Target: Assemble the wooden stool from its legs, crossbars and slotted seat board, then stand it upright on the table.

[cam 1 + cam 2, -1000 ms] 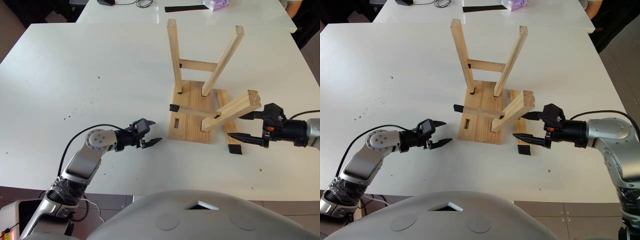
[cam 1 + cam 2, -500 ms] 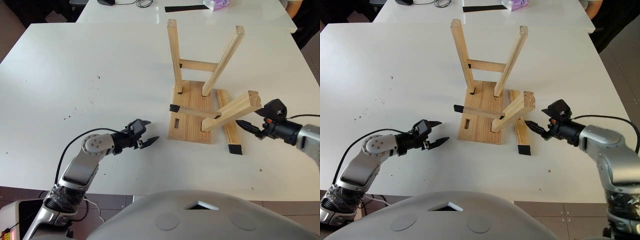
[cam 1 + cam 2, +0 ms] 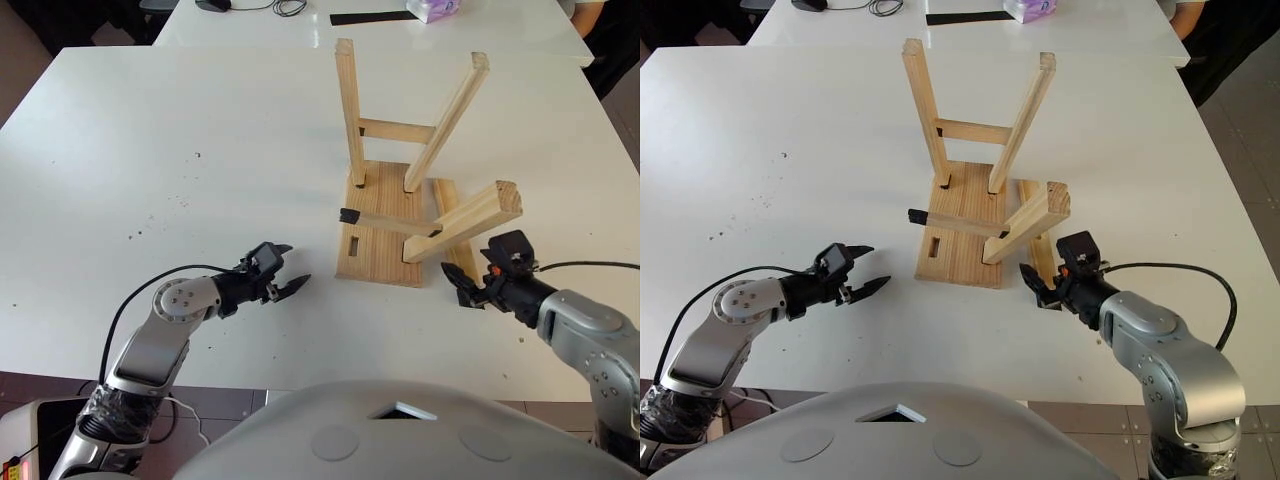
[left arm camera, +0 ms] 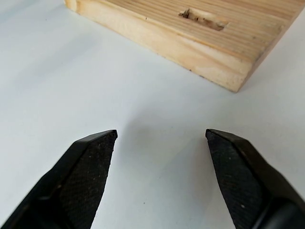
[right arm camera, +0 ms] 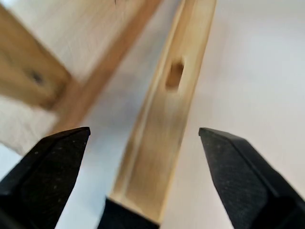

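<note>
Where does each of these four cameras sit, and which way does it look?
Left eye view: on the head, looking down over the table and seat board; both arms show.
Right eye view: beside it, same scene, both arms.
Left wrist view: left wrist, past the open left gripper toward the seat board.
Right wrist view: right wrist, open right gripper astride a loose leg.
Shared: the eye views show that board and leg too.

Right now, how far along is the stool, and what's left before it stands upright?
Done: two legs joined by a crossbar stand in far slots of the seat board. In hand: nothing gripped; the open right gripper straddles the loose leg lying on the table, the left gripper is open near the board. Left: fit the loose leg, flip upright.
</note>
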Available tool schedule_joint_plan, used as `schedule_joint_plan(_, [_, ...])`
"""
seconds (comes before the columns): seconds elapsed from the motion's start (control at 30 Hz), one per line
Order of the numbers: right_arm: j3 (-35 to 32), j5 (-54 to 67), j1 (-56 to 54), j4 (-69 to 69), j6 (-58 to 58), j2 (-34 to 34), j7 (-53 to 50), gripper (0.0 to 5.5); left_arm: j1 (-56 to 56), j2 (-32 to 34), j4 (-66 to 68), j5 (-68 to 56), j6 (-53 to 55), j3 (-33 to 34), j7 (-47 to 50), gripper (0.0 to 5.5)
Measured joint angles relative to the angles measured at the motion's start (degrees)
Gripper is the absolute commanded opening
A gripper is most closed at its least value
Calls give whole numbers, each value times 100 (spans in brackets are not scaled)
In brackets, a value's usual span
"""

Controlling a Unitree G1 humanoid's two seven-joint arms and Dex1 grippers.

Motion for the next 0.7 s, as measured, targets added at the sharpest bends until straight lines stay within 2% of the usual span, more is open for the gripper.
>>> schedule_joint_plan(0.13, [354, -345, 460, 262, -621, -169, 54, 421, -62, 5, 2, -4, 0, 5, -10, 346])
schedule_joint_plan(0.23, [411, -542, 521, 420, -1039, -354, 173, 375, -78, 24, 3, -6, 0, 77, -8, 346])
schedule_joint_plan(0.6, [416, -812, 389, 1113, -1908, -301, 265, 215, -159, -2, 111, -3, -5, 110, 41, 346])
schedule_joint_plan(0.7, [384, -861, 392, 1288, -2099, -273, 250, 213, -183, -4, 154, -3, -12, 111, 42, 346])
